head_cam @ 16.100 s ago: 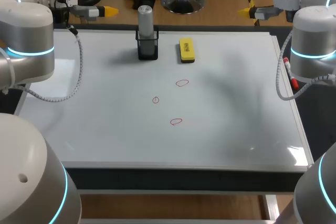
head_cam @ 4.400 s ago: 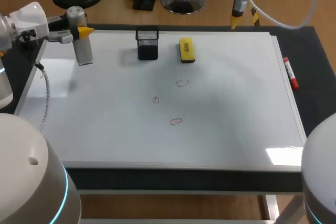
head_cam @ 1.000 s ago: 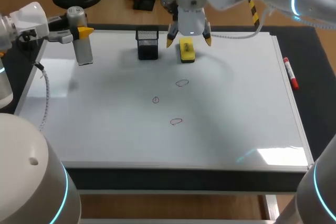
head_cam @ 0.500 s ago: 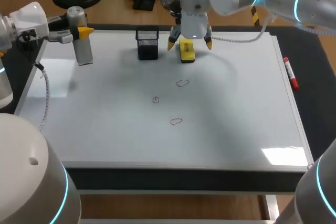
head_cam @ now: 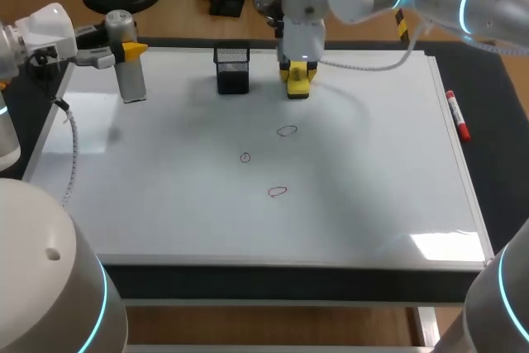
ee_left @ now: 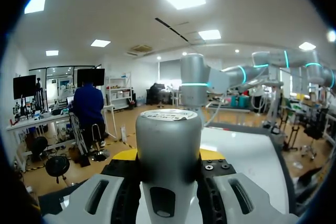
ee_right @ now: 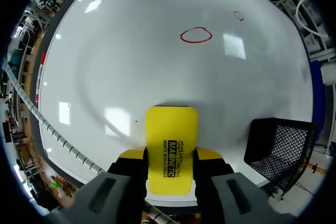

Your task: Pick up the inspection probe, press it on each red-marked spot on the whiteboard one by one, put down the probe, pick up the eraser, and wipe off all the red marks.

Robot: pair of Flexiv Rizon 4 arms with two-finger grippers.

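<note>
Right tool (ee_right: 171, 157) clenched on the eraser (ee_right: 172, 129) at the whiteboard's (head_cam: 372, 204) far edge, presumably for wiping; left tool (head_cam: 126, 49) grasps the probe (head_cam: 131, 80) upright at the far-left corner, clear of red marks (head_cam: 287, 131).

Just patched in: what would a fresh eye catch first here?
The right gripper is shut on the yellow eraser at the far edge of the whiteboard, beside the mesh holder. The left gripper holds the grey probe upright near the board's far-left corner. Three red marks sit mid-board.

Three red marks (head_cam: 287, 131) (head_cam: 245, 157) (head_cam: 278, 192), one eraser (head_cam: 297, 89), one probe (head_cam: 130, 72), seemingly one marker (head_cam: 456, 116)
</note>
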